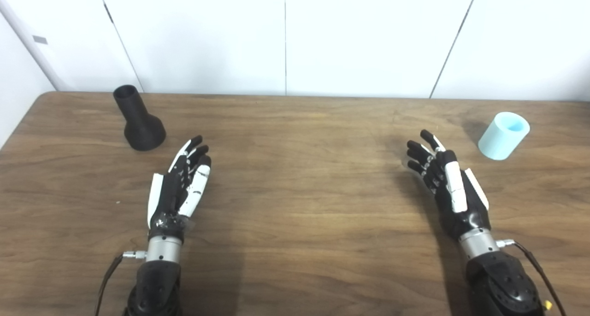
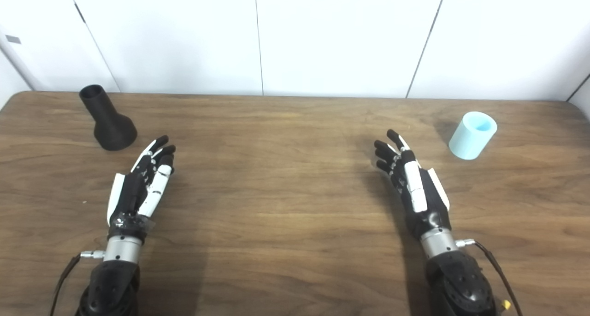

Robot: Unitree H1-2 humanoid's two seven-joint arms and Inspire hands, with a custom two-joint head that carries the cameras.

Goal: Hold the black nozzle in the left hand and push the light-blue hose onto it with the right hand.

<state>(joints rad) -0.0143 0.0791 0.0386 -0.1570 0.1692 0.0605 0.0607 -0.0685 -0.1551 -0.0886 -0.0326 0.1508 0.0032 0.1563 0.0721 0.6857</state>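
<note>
Both parts lie untouched, so the step in hand looks like the first reach. The black plastic nozzle with a flared base and narrow open neck (image 1: 138,120) stands upright at the far left of the brown wood-grain surface (image 1: 295,205), just beyond the fingertips of the left hand (image 1: 179,187). That hand hovers released, fingers stretched and slightly apart, holding nothing. The short light-blue cylindrical hose piece (image 1: 503,135) sits at the far right, seemingly leaning a little, near the right hand (image 1: 449,187) but apart from it; this hand is likewise unclenched and empty.

To do it well, the left hand should probably wrap the wide base, leaving the narrow neck free for the hose. The right hand would do best to take the hose around its side wall, keeping the open end clear, then line the two axes up before pushing.

The right eye view shows the surface's rounded far-right corner and a dark seam beside it; the left eye view instead shows a grey tag on the left wall (image 1: 40,39) more fully
</note>
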